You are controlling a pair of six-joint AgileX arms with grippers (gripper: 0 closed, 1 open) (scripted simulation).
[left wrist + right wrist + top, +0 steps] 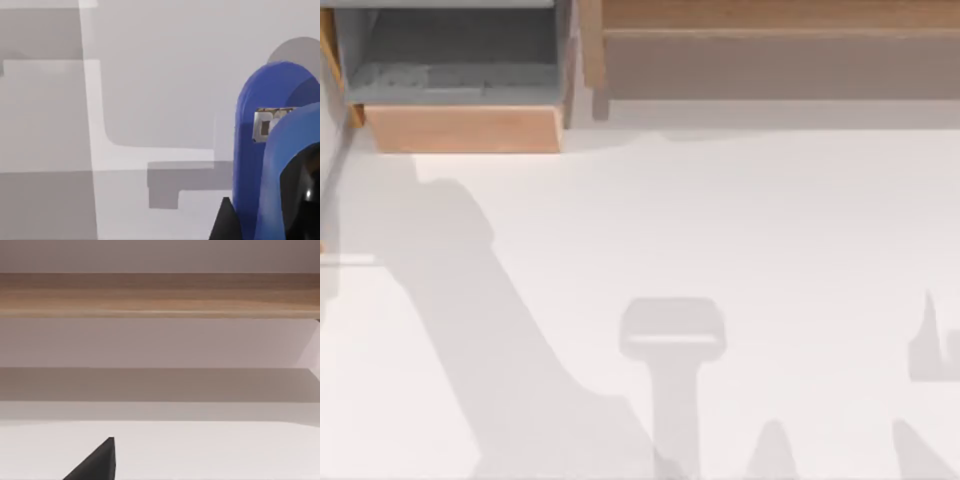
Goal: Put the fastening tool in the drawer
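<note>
The fastening tool (260, 165), a blue stapler with a black end, stands close up in the left wrist view. My left gripper (265, 225) is shut on it, with one black fingertip (225, 225) against its side, over a pale grey surface. The drawer (460, 128) stands open at the table's far left in the top view, its tan front panel toward the table's middle. Its grey floor (450, 75) is bare. A black part of my right gripper (100, 462) faces the long shelf.
A long brown wooden shelf unit (770, 30) runs along the far right edge, seen side-on as the shelf unit (160, 292) in the right wrist view. The white table (720, 220) carries arm shadows across its near half.
</note>
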